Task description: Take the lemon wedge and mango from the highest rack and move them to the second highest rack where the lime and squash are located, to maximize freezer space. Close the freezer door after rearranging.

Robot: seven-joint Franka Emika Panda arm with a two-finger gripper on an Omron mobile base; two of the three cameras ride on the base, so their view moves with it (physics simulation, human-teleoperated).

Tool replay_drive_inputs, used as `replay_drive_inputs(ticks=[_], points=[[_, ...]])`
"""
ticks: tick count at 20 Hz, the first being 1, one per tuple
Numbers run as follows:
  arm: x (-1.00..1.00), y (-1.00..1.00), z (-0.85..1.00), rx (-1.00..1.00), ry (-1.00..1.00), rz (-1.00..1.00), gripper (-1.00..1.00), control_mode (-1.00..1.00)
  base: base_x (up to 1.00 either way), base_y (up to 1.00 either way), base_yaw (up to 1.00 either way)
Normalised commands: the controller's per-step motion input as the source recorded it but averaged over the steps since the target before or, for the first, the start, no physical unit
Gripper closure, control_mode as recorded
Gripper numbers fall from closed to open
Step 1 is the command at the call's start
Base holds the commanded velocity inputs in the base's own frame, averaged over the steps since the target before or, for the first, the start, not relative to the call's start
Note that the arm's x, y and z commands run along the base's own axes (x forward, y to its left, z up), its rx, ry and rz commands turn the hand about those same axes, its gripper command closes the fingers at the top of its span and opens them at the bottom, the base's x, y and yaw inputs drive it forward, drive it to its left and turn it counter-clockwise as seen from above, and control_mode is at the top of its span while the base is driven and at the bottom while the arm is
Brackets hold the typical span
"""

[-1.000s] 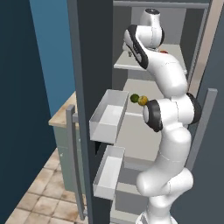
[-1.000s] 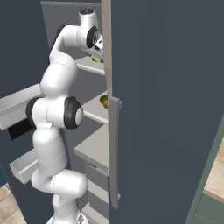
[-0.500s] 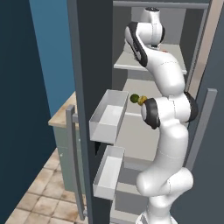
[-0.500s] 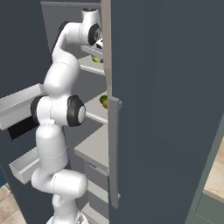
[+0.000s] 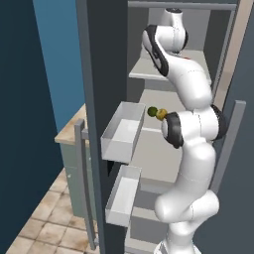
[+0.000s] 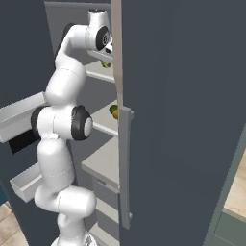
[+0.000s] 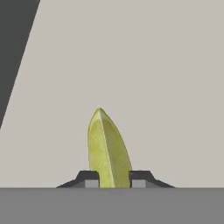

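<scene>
The arm looks like glossy white plastic with dark matt joints. The wedge has smooth, faintly waxy yellow-green skin. The rack beneath it is flat, matt pale grey. The door is matt slate; its bins seem pale, smooth plastic, perhaps translucent. The floor is matt beige tile.
</scene>
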Motion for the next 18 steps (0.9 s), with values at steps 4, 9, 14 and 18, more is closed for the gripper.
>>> replay_drive_inputs(ticks=[4,9,14,18], points=[[-0.42,0.06,-0.42,0.01,-0.36,0.00,1.00,-1.00,0.00,0.00,0.00],[-0.47,0.19,-0.55,0.00,-0.38,0.00,1.00,-1.00,0.00,0.00,0.00],[-0.69,0.06,-0.17,0.06,-0.27,0.00,1.00,-1.00,0.00,0.00,0.00],[-0.98,-0.04,0.00,0.12,-0.07,-0.01,1.00,-1.00,0.00,0.00,0.00]])
